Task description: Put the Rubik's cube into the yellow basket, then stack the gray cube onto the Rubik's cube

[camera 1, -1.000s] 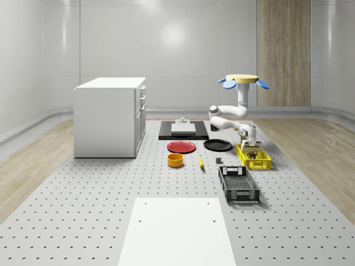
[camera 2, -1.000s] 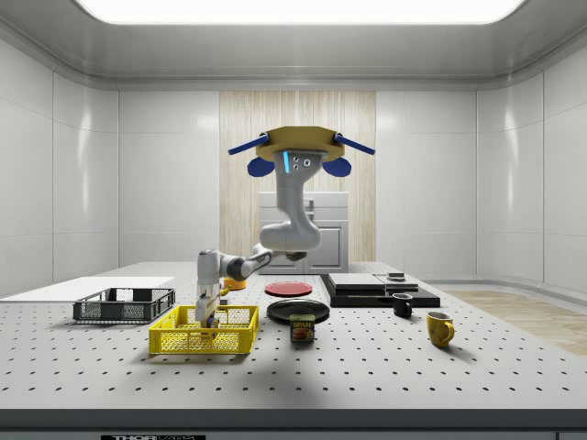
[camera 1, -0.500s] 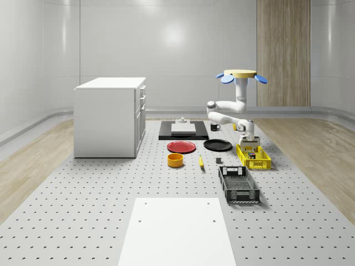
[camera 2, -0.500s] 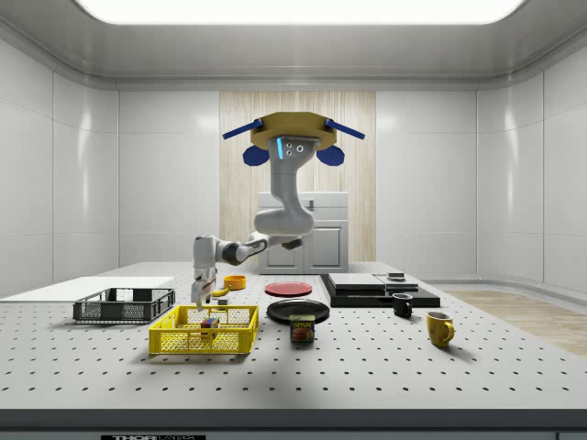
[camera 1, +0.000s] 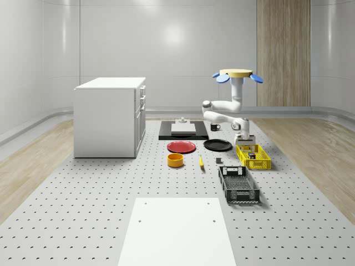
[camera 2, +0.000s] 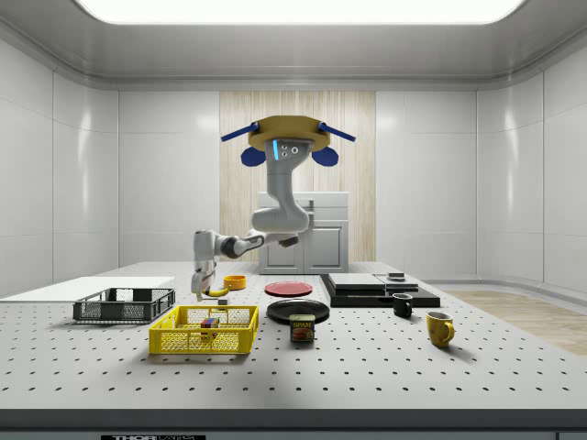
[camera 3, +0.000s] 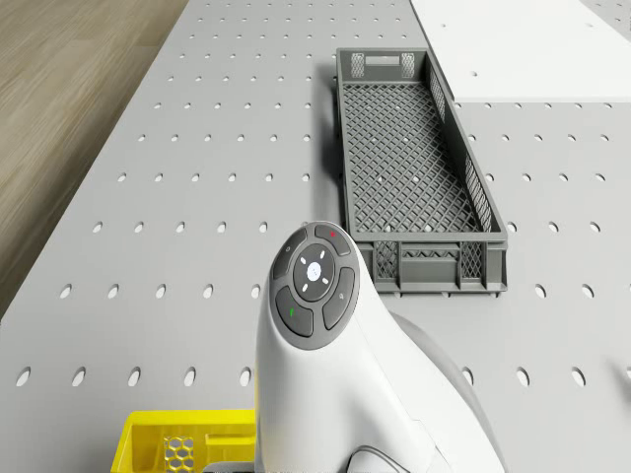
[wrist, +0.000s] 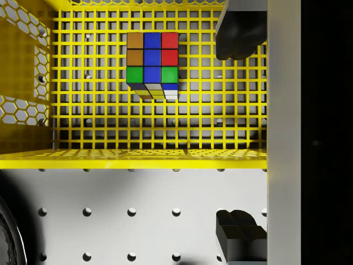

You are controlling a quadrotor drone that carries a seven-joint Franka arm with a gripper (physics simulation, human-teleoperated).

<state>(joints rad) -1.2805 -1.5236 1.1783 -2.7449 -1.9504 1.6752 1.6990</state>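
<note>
1. Wrist view: the Rubik's cube [wrist: 153, 65] lies on the mesh floor of the yellow basket [wrist: 132, 157], and the gripper [wrist: 238, 132] hangs above the basket's near wall with its fingers [wrist: 237, 34] spread apart, gripping nothing.
2. Side view: the drone [camera 2: 281, 147] hovers high over the table [camera 2: 385, 367], behind the basket, its arm reaching down towards the side view's left so that the gripper sits above the basket's rim.
3. The first half looks done, so the step in hand is going for the gray cube (I cannot make it out among the small things on the table). Best to lift clear of the basket wall first, then come down on the cube squarely.
4. Containers: the yellow basket holds the Rubik's cube; the dark crate [camera 3: 414, 168] beside it looks bare inside.
</note>
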